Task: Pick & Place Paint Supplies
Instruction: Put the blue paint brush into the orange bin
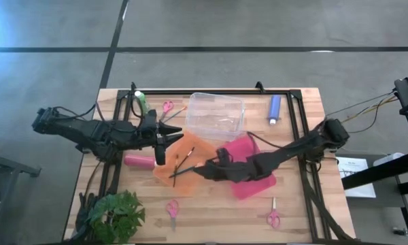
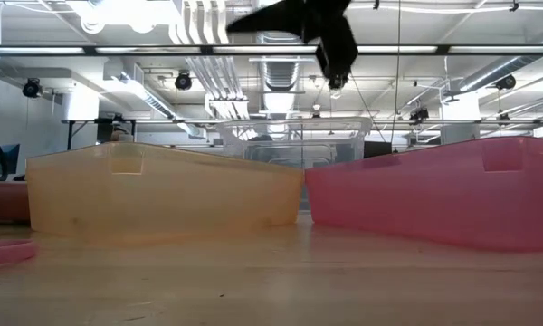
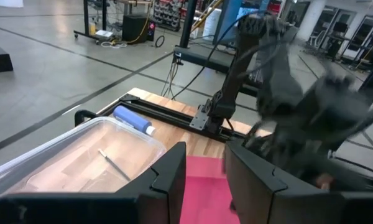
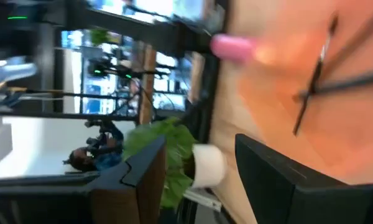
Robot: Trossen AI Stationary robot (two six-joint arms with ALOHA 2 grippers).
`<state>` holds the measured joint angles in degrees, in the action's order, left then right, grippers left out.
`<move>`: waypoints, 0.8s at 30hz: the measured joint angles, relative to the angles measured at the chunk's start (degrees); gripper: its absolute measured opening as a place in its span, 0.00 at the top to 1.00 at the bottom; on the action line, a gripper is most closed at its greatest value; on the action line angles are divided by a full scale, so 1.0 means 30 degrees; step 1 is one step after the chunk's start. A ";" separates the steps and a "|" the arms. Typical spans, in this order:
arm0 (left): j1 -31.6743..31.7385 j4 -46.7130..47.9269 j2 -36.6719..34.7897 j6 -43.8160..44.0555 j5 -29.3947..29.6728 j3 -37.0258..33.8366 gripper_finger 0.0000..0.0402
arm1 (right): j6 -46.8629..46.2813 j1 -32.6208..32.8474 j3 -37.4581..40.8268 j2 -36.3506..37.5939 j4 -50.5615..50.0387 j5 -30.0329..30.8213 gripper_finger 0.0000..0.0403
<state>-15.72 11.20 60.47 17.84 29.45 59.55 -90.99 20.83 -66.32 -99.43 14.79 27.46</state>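
Note:
Two dark paintbrushes (image 1: 183,163) lie crossed on the floor of the orange tray (image 1: 180,178); they also show in the right wrist view (image 4: 317,71). My right gripper (image 1: 200,169) hangs open well above that tray's right edge, beside the brushes, with nothing between its fingers. My left gripper (image 1: 173,133) hovers open over the tray's far left corner and holds nothing (image 3: 205,180). The pink bottle (image 1: 139,160) lies on its side left of the tray. At the far edge lie the green bottle (image 1: 141,102) and the blue bottle (image 1: 275,109).
A clear container (image 1: 216,114) at the far middle holds a thin brush (image 3: 115,165). The pink tray (image 1: 257,185) sits under my right arm. An orange-tipped brush (image 1: 177,112) and three pink scissors (image 1: 167,107) (image 1: 172,207) (image 1: 273,216) lie about. A plant (image 1: 115,214) stands near left.

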 joint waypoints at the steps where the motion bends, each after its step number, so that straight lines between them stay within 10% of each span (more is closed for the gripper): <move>1: -0.0002 0.0124 0.0000 0.0039 -0.0003 0.0000 0.70 | 0.0965 0.0138 0.0000 0.0381 0.0022 0.0565 0.55; 9: 0.0104 0.1767 0.0000 0.0511 0.0269 0.0000 0.70 | 1.0439 0.0092 0.0000 0.4217 -0.0157 0.1743 0.55; 17: 0.2599 0.6010 0.0000 0.6013 0.1439 0.0000 0.70 | 1.3093 -0.0558 0.0000 0.7658 -0.3100 0.4072 0.54; 24: 0.9815 0.2292 0.0033 0.6349 -0.6848 0.0000 0.70 | 1.4138 -0.1030 0.0000 0.9451 -0.3949 0.5069 0.54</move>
<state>13.72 18.08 60.57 36.89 8.91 59.55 -48.58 17.74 -66.32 -71.08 2.94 42.67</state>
